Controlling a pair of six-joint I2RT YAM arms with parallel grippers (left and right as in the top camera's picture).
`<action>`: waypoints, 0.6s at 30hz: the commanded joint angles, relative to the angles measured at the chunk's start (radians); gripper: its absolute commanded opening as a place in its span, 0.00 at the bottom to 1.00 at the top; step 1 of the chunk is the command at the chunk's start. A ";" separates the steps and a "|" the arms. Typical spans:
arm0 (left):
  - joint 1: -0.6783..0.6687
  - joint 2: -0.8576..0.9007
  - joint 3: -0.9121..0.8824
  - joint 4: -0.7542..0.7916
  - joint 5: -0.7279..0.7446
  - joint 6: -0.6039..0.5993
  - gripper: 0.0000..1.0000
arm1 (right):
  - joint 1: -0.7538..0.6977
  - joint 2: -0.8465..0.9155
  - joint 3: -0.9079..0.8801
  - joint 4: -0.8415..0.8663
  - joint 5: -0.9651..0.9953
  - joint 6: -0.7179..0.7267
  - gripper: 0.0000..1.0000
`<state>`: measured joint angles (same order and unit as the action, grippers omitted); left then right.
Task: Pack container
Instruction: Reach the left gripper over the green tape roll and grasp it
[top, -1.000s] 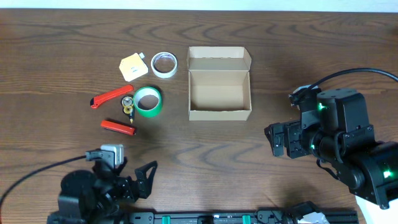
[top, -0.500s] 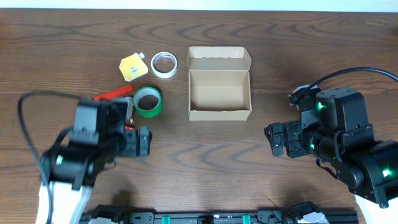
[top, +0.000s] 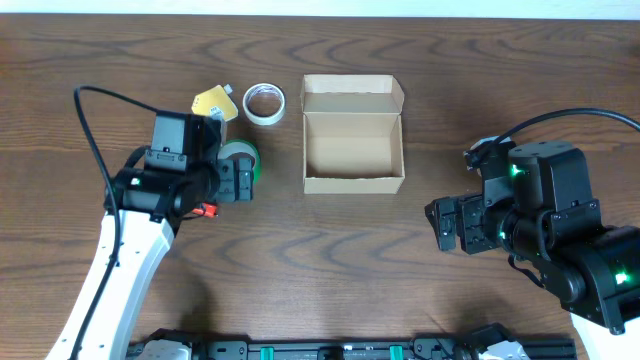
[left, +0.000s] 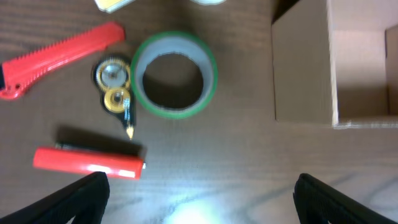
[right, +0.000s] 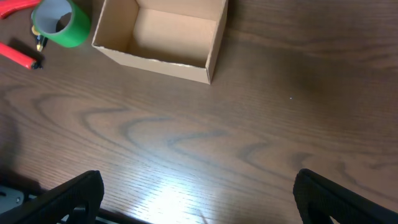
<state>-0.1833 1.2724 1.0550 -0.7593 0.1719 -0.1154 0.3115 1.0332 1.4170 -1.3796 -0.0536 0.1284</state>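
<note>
The container (top: 353, 135) is seen from overhead a little toward 12 o'clock from the middle of the dark wooden tabletop (top: 330, 260). It stands with its opening upward, its lid flap is laid back on its 12 o'clock side, and its bare cardboard floor is shown.

A green tape roll (top: 247, 152) lies flat at 9 o'clock of the container, near it but apart from it. A white tape roll (top: 266, 119) is set at 10 o'clock of the container, and a yellow tape measure (top: 213, 103) is placed just beside that roll at its 9 o'clock.

The left arm (top: 150, 190) is held over the 9 o'clock side of the green roll, so that part of the roll is covered in the overhead view. In the left wrist view the left jaws are spread wide apart and nothing is gripped between them. In that view a small gold-coloured trinket (left: 115, 87) is seen touching the roll's 9 o'clock edge, a red cutter (left: 59, 57) lies tilted at the roll's 10 o'clock, and a red cylinder (left: 87, 163) lies at its 7 o'clock.

The right arm (top: 545, 215) is held at 4 o'clock of the container, well apart from it. The right jaws are likewise spread wide over bare wood and nothing is gripped by them
</note>
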 joint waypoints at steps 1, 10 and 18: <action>0.006 0.023 0.021 0.048 -0.020 -0.011 0.96 | -0.007 -0.001 0.000 -0.002 -0.003 -0.003 0.99; 0.003 0.203 0.027 0.192 -0.015 -0.011 0.96 | -0.007 -0.001 0.000 -0.002 -0.003 -0.003 0.99; -0.019 0.346 0.090 0.223 0.030 0.018 0.98 | -0.007 -0.001 0.000 -0.002 -0.003 -0.003 0.99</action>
<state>-0.1890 1.5982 1.0985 -0.5423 0.1852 -0.1223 0.3115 1.0332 1.4170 -1.3796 -0.0536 0.1284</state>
